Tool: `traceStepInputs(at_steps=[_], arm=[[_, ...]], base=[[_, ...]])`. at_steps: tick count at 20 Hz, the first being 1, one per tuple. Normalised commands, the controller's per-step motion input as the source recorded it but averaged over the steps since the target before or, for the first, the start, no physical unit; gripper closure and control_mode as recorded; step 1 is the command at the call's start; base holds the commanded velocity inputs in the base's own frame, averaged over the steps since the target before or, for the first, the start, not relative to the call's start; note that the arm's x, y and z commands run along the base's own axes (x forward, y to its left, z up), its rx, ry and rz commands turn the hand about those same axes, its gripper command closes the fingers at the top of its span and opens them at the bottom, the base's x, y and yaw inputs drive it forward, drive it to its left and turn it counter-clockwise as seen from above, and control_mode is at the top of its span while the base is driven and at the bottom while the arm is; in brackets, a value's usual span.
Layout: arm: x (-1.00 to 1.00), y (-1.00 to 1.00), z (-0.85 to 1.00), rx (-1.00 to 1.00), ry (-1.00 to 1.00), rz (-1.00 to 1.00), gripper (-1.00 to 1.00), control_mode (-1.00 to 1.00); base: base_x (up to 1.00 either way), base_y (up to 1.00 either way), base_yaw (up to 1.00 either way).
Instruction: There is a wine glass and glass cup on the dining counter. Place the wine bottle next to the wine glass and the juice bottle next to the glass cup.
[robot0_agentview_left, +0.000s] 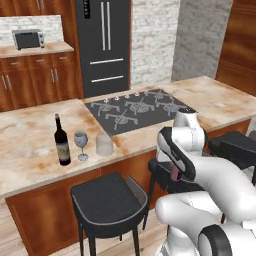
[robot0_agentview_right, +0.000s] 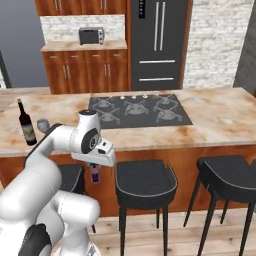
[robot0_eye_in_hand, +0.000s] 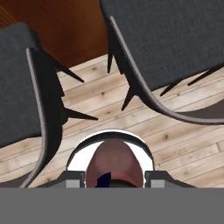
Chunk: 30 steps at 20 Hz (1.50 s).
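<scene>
Juice bottle (robot0_eye_in_hand: 113, 164) sits right under the camera at bottom centre of the hand view, maroon body clamped between the two dark finger tips, so your hand (robot0_agentview_right: 95, 170) is closed on it. Right base view shows it hanging below the wrist at lower left, neck up, roughly upright, down in front of the wood base between two stools (robot0_agentview_right: 145, 182), below the dining counter's (robot0_agentview_left: 35, 150) worktop edge.

Glass cup (robot0_agentview_left: 104, 145) is your target: left of centre in the left base view, on the near strip of worktop. Wine glass (robot0_agentview_left: 81, 142) stands just beside it to the left, and wine bottle (robot0_agentview_left: 62, 142) just beside that, so the wine half looks done.

From the hand, the cup lies up and left in that frame. You likely need to lift clear of the worktop edge first, keep the bottle upright, and set it down right of the cup.
</scene>
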Motion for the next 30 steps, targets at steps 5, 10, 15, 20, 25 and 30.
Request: traceStepInputs(at_steps=[5, 10, 15, 20, 25, 30], arm=[[0.00, 0.00, 0.00, 0.00, 0.00, 0.00, 1.00, 1.00], [0.00, 0.00, 0.00, 0.00, 0.00, 0.00, 1.00, 1.00], [0.00, 0.00, 0.00, 0.00, 0.00, 0.00, 1.00, 1.00], [0.00, 0.00, 0.00, 0.00, 0.00, 0.00, 1.00, 1.00], [0.00, 0.00, 0.00, 0.00, 0.00, 0.00, 1.00, 1.00], [0.00, 0.00, 0.00, 0.00, 0.00, 0.00, 1.00, 1.00]], base=[[0.33, -0.44, 0.17], [0.46, -0.30, 0.29], [0.55, -0.25, 0.30], [0.54, -0.30, 0.25], [0.21, -0.14, 0.09], [0.00, 0.00, 0.00]])
